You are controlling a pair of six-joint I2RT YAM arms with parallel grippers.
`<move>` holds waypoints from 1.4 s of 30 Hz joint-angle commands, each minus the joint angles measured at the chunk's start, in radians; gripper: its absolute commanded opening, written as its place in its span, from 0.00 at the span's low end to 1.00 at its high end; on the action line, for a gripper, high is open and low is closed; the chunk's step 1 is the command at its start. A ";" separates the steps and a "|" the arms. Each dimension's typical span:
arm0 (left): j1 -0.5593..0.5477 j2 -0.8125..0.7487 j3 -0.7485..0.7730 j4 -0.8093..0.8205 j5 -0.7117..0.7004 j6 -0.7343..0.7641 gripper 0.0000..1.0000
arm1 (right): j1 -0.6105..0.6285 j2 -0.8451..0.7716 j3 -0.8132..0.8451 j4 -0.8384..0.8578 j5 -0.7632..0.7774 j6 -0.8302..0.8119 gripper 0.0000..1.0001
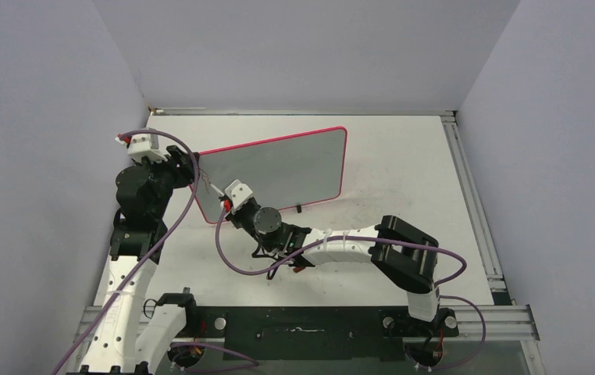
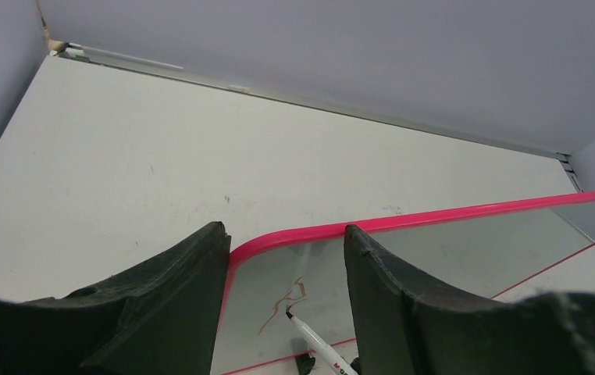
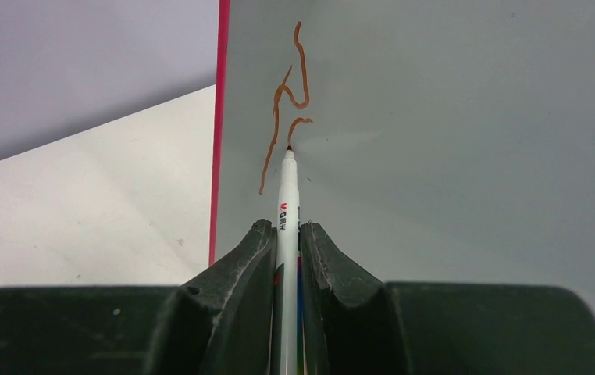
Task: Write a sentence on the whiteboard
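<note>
Rear of marker hidden in right gripper

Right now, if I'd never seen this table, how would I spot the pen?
Find the big whiteboard with the pink rim, standing up on the table. Near its left edge is a short brownish-red scrawl. The pen is the thin white marker whose tip meets that scrawl, pinched in the black right gripper.

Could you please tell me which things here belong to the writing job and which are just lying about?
In the job: whiteboard; reddish strokes written on it; white marker pen, clamped in the right gripper; left gripper at the board's left edge.
Just about: purple cables; aluminium rail; white table.
</note>
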State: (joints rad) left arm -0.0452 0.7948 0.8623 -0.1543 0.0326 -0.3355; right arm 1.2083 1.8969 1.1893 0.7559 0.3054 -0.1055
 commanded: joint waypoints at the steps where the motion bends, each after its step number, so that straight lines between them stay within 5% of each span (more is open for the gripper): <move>1: -0.008 0.001 0.000 -0.028 0.007 0.012 0.53 | -0.009 -0.012 -0.003 0.035 0.040 0.019 0.05; 42: -0.011 0.001 -0.002 -0.033 -0.007 0.010 0.53 | 0.006 -0.062 0.009 0.085 0.071 -0.041 0.05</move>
State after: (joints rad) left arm -0.0509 0.7990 0.8570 -0.1940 0.0265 -0.3290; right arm 1.2125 1.8889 1.1873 0.7773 0.3519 -0.1383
